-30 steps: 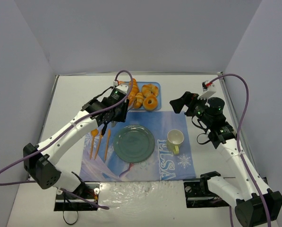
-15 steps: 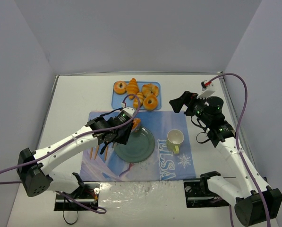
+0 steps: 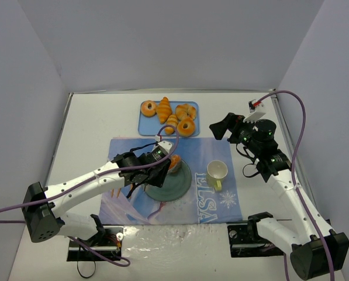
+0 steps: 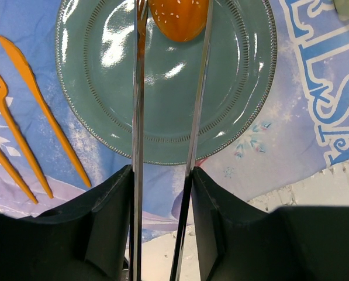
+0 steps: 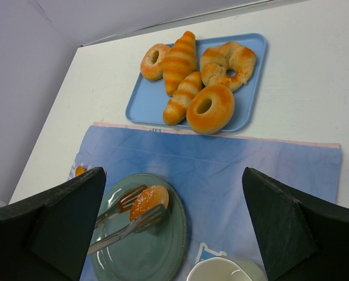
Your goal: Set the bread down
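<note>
My left gripper (image 3: 155,170) (image 4: 162,175) is shut on a pair of metal tongs (image 4: 138,111). The tongs' tips clasp a sesame bun (image 4: 179,17) (image 3: 174,161) at the far part of the green plate (image 3: 173,186) (image 4: 162,93). The right wrist view shows the bun (image 5: 149,201) between the tong tips (image 5: 140,219), low on the plate (image 5: 151,257); I cannot tell if it rests there. My right gripper (image 3: 221,127) (image 5: 173,175) is open and empty, held above the mat's far right corner.
A blue tray (image 3: 146,124) (image 5: 140,105) behind the mat holds several pastries. A cream mug (image 3: 217,172) (image 5: 221,270) stands right of the plate on the blue placemat (image 3: 215,205). Orange plastic cutlery (image 4: 40,111) lies left of the plate.
My left arm has carried the bun in the tongs from the tray to the plate and lowered it there. The right arm has not moved.
</note>
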Controlling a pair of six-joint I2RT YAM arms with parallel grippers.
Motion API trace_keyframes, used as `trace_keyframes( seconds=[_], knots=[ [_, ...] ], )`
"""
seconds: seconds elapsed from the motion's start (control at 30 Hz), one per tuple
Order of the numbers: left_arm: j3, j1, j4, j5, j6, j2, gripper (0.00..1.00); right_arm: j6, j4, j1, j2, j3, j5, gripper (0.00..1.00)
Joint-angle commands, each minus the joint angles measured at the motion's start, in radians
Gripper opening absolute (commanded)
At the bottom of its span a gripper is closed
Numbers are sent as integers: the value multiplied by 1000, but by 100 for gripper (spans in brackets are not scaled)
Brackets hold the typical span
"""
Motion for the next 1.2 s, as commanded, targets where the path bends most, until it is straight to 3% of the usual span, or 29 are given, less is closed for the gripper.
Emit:
trace_keyframes(
  seconds=[0.0, 0.3, 0.8, 1.17],
  knots=[
    [19, -3, 23, -16, -23, -8, 37, -5, 95, 4, 9, 30, -7, 100],
    [33, -3, -10, -31, -26, -17, 47, -8, 92, 4, 10, 29, -6, 100],
    [104, -3, -78, -118, -17, -67, 49, -4, 93, 4, 1, 18, -3, 100],
    [242, 22, -42, -157, 52, 33, 53, -3, 95, 5, 6, 23, -5, 100]
  ],
)
